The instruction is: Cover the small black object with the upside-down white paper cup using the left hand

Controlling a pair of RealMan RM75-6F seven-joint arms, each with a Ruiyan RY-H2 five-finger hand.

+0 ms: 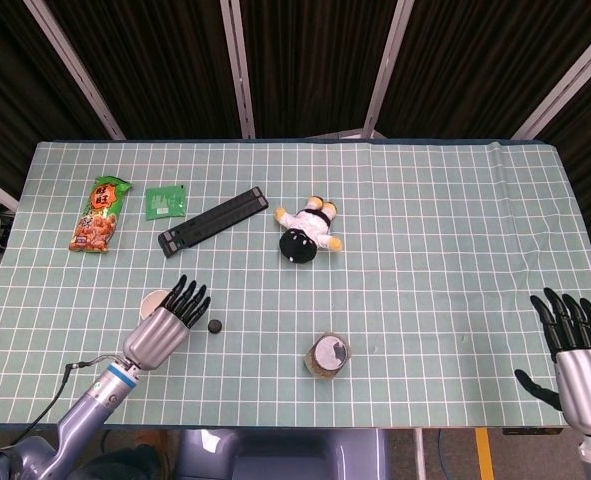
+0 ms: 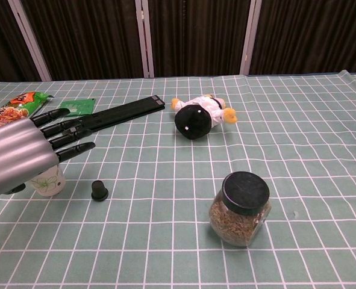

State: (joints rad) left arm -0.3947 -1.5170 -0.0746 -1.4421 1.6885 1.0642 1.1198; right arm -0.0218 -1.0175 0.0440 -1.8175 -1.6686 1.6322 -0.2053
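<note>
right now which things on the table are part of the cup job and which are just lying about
Part of the job:
white paper cup, mostly behind the left hand
small black object

Just lying about:
jar with black lid
plush toy
black bar
green packet
snack bag
right hand, idle at the table edge

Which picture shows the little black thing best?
The chest view: the small black object looks bigger there, and you see its wider base and narrower top. In the head view it is only a tiny dark dot beside the left hand.
</note>
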